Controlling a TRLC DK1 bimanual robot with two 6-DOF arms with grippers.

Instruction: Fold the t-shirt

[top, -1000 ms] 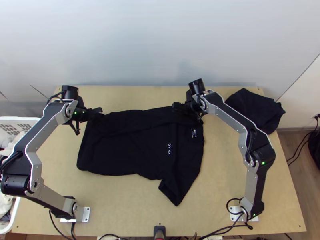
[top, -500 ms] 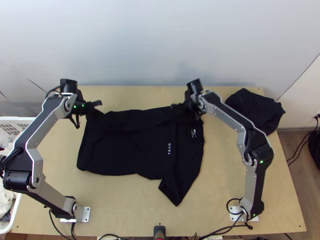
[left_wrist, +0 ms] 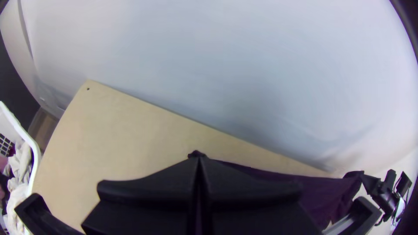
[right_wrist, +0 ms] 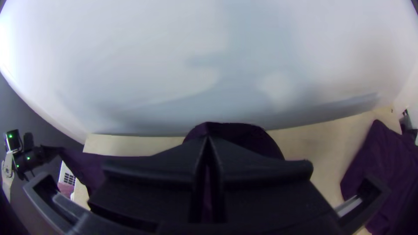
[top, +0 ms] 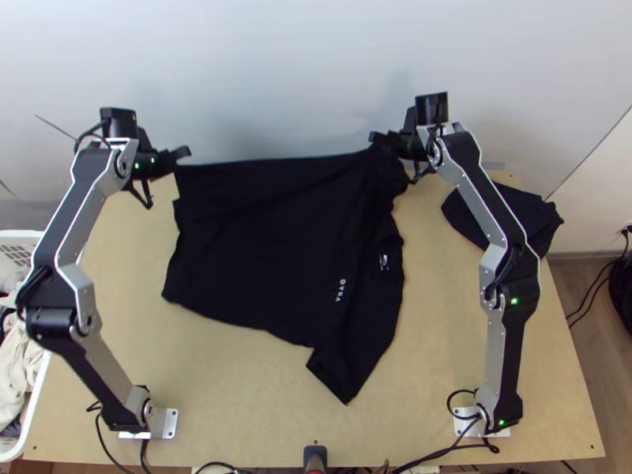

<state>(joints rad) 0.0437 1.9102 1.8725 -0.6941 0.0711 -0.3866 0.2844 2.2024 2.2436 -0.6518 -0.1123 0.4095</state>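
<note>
Both pairs of jaws pinch the t-shirt point(top: 261, 229) by its far edge. Too much tension between them could free a corner, skewing the fold.

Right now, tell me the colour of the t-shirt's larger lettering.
White lettering on the black t-shirt, clearest in the top view.

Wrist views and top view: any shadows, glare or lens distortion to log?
Right wrist view: broad grey shadows on the smooth pale wall, glare at the left edge, dark corners. Left wrist view: fainter shadow, wall outline bent. Top view: soft wall shadow near the black right gripper.
</note>
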